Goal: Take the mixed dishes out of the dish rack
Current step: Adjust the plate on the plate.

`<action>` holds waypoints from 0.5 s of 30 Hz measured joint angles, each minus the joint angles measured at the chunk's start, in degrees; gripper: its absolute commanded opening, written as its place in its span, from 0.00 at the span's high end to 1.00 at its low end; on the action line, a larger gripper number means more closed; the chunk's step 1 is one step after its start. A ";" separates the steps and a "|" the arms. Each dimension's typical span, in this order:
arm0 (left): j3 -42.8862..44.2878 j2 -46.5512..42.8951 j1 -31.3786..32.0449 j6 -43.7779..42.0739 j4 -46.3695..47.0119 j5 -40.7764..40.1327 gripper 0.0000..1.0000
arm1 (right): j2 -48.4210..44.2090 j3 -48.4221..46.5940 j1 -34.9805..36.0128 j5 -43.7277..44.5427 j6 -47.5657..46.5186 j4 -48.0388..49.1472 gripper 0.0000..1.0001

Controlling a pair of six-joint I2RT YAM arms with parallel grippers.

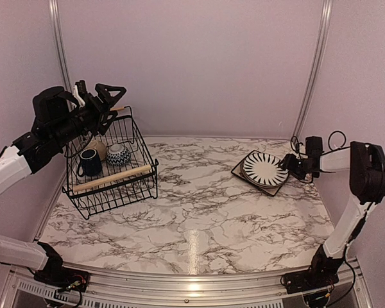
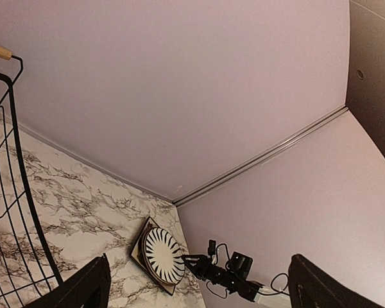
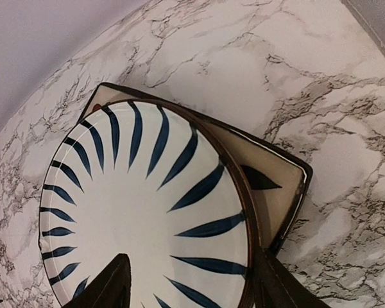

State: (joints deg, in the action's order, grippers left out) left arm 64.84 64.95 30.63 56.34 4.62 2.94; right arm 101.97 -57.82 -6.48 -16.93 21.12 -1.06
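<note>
Dish rack [image 1: 115, 192], a black wire basket with wooden handles, stands by the table's [image 1: 205, 221] left edge, toward the far left corner. A navy mug [image 1: 90, 162] stands upright against its left side, with a cream bowl [image 1: 99, 148] just behind it and a patterned bowl [image 1: 118, 154] to the right. The left gripper [image 1: 119, 97] hangs over the rack's far rim, fingers spread wide and holding nothing. Across bare marble, near the right edge, the striped plate [image 1: 264, 167] lies flat on the square plate [image 1: 239, 171], whose corners show past its rim. The right gripper [image 1: 287, 165] sits low at the striped plate's right rim, its fingers [image 3: 109, 285] apart with the rim between them. Whether they touch the plate cannot be told.
</note>
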 measured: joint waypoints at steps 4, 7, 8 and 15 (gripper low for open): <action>0.02 0.00 0.00 -1.09 -0.96 -0.52 0.01 | 0.55 -1.42 0.52 -0.61 0.04 -0.20 0.19; 1.25 0.04 -0.11 -4.31 -5.77 -2.80 0.01 | 0.42 -1.40 0.55 -0.22 0.11 -0.22 0.08; 2.16 0.09 -0.24 -5.64 -7.89 -3.80 0.01 | 0.17 -1.27 0.55 0.15 -0.02 -0.26 0.03; 9.73 0.24 -1.27 -16.28 -22.05 -14.47 0.01 | -9.09 1.16 0.83 3.85 -2.36 -1.70 0.02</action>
State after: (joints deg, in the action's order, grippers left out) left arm 74.56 65.19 29.36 40.05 -17.43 -11.53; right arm 92.88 -56.66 -5.65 -13.08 18.76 -2.76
